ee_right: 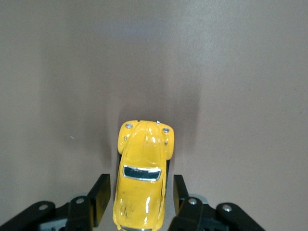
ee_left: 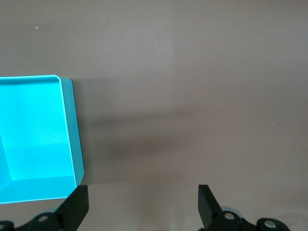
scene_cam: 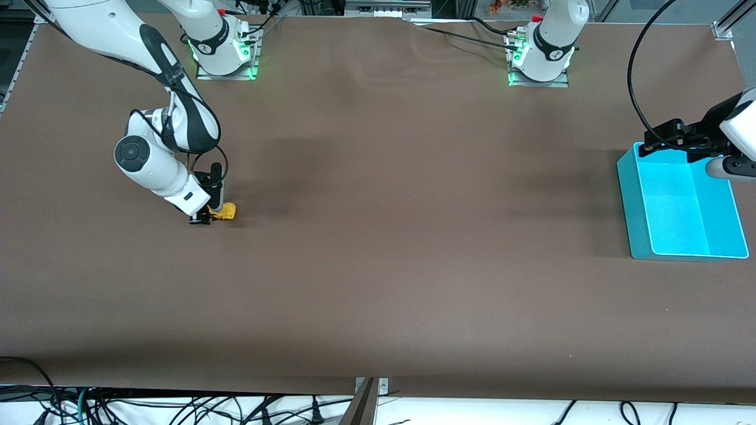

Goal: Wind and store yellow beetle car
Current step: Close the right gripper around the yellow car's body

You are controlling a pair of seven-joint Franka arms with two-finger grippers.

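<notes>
The yellow beetle car [scene_cam: 226, 211] stands on the brown table near the right arm's end, with its wheels down. In the right wrist view the car [ee_right: 143, 159] lies between the two fingers, with a thin gap on each side. My right gripper [scene_cam: 208, 218] [ee_right: 140, 180] is low at the table and open around the car's rear half. My left gripper [scene_cam: 652, 141] [ee_left: 143, 202] is open wide and empty. It hangs over the farther corner of the teal bin [scene_cam: 635, 200].
The teal bin, open on top and with nothing in it, stands at the left arm's end of the table; its wall also shows in the left wrist view [ee_left: 72, 130]. Cables hang along the table's near edge.
</notes>
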